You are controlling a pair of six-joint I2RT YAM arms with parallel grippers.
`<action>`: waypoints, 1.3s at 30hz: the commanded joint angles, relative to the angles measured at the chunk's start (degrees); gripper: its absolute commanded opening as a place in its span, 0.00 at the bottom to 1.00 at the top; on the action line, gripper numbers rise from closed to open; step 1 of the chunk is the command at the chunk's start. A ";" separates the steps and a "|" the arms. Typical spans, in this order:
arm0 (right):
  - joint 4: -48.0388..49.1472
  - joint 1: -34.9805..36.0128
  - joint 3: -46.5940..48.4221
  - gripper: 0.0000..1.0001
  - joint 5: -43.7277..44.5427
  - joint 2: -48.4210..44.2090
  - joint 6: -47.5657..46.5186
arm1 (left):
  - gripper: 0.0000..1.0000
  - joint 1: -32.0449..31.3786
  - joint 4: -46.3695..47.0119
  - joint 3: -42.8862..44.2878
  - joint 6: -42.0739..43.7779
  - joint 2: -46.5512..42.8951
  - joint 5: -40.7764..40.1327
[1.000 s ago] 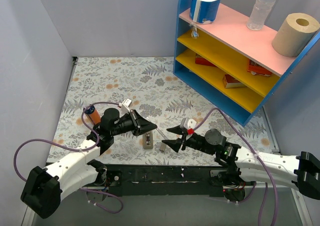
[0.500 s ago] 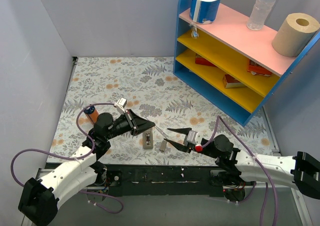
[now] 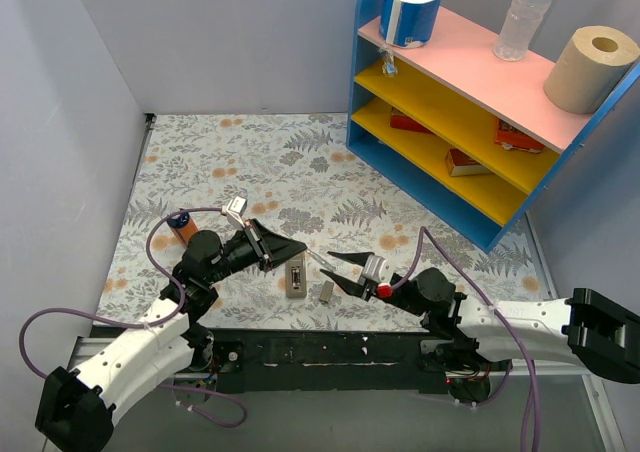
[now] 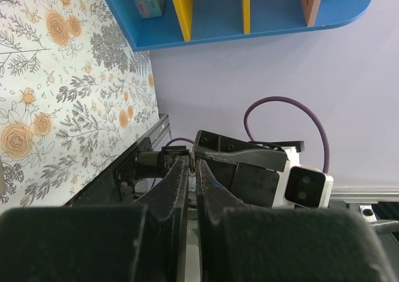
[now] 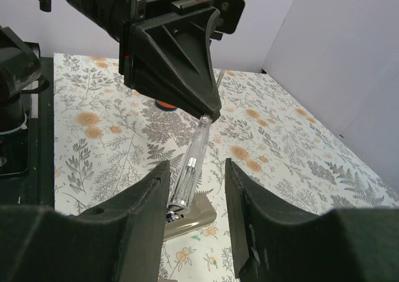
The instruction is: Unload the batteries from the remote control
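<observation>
The remote control (image 3: 296, 278) lies grey back up near the table's front edge, its compartment open. It also shows in the right wrist view (image 5: 198, 218). My left gripper (image 3: 292, 248) is shut on a long thin silvery stick (image 3: 316, 259), which points to my right gripper, well above the table. In the left wrist view the left gripper (image 4: 192, 170) has its fingers pressed together. My right gripper (image 3: 345, 270) is open above and to the right of the remote, its fingers either side of the stick (image 5: 194, 194). A small flat grey lid (image 3: 326, 291) lies beside the remote. I cannot make out the batteries.
An orange cylinder with a dark cap (image 3: 183, 224) lies left of my left arm. A blue shelf unit (image 3: 450, 112) with yellow boards stands at the back right, carrying a toilet roll (image 3: 411, 7), a clear bottle (image 3: 527, 12) and a brown paper roll (image 3: 590, 67).
My right gripper has turned and closed in slightly on the stick, staying open. My left arm has shifted a little left, still holding the stick out to my right gripper.
</observation>
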 commanded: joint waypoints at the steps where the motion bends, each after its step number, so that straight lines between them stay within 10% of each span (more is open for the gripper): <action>1: 6.43 0.71 2.45 0.46 4.99 1.29 0.54 | 0.00 0.00 -0.39 -0.68 -26.02 -2.12 -0.70; 8: 8.10 1.24 3.68 0.38 7.45 3.75 1.33 | 0.00 0.00 -2.07 -0.41 -25.23 -2.92 -1.58; 13: 10.81 1.50 3.25 0.01 8.15 4.37 1.33 | 0.00 0.00 -2.32 -0.68 -24.71 -3.79 -1.93; 15: 10.39 1.59 3.24 0.01 8.07 3.50 1.24 | 0.17 0.00 -3.29 -0.59 -23.83 -3.88 -1.49; 17: 4.70 1.50 4.12 0.01 10.07 1.40 0.89 | 0.52 0.00 -7.13 0.46 -21.29 -3.97 -1.31; 20: -10.38 1.41 7.54 0.01 11.32 -2.20 -2.78 | 0.74 0.08 -14.85 2.83 -13.33 -3.88 -2.45; 29: -48.74 -4.73 23.09 0.01 10.35 -6.70 -9.48 | 0.79 0.00 -42.55 25.41 14.13 4.99 -14.48; 39: -80.39 -6.06 42.24 0.01 5.61 2.69 -15.45 | 0.77 5.60 -48.38 33.51 26.36 15.71 -15.74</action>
